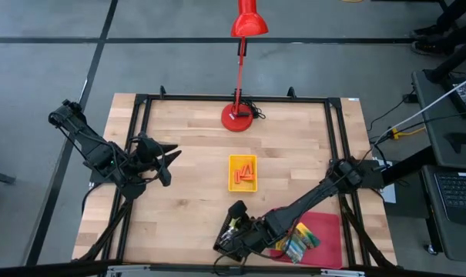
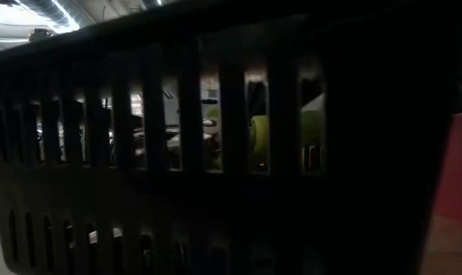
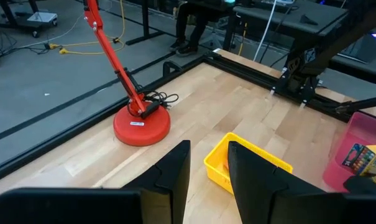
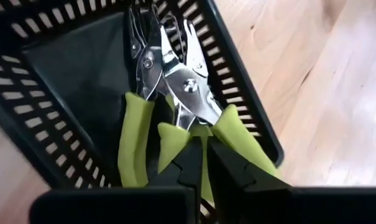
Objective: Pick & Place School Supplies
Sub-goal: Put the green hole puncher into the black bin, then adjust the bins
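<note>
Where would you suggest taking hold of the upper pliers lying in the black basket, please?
Probably across the yellow-green handles of the pliers, coming straight down from above: they lie flat in the black basket, whose walls block the sides.

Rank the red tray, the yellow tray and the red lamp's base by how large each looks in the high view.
Largest to smallest:
1. red tray, though the right arm covers part of it
2. yellow tray and lamp base: they look too alike to rank
</note>
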`<state>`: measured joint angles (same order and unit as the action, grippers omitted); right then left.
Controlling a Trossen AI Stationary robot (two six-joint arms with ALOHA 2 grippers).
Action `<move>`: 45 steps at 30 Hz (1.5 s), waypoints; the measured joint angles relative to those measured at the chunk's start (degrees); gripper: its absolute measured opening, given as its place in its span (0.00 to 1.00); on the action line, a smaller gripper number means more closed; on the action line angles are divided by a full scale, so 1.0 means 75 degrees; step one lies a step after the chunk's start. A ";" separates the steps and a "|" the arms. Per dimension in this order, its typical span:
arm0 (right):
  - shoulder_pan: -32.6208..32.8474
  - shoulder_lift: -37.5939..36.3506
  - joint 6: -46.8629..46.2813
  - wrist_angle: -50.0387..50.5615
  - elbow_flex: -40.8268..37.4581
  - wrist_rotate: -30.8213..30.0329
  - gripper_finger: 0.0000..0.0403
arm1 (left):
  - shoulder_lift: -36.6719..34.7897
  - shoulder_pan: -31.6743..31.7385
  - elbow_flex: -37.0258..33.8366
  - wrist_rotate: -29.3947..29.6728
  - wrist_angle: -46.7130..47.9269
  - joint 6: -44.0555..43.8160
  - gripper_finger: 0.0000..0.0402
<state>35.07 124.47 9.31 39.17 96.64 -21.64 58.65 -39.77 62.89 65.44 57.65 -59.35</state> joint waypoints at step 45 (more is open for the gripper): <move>0.0967 -0.2667 -0.8765 0.1900 0.0200 -0.3634 0.03 | -0.0921 0.0946 -0.1350 -0.5670 -0.6978 0.7188 0.15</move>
<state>42.32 104.47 -56.43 53.41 98.14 -48.89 51.74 -32.68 52.77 22.91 5.31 -5.44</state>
